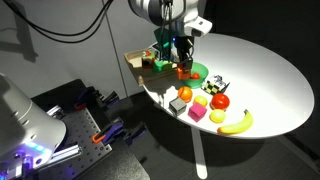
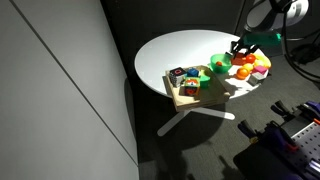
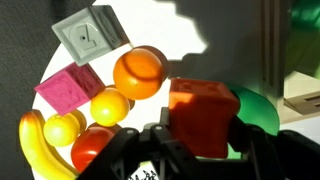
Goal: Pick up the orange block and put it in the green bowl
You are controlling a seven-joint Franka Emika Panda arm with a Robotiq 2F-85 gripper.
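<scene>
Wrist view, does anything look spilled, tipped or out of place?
Nothing stands out: the orange block sits square between the fingers near the green bowl, and the toy fruit lie grouped on the white table.

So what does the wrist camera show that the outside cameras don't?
Only the wrist view shows the orange block close up, gripped between the fingers of the gripper. Only an exterior view shows the whole round table, its leg and the arm. Both show the green bowl, the banana and the orange fruit.
</scene>
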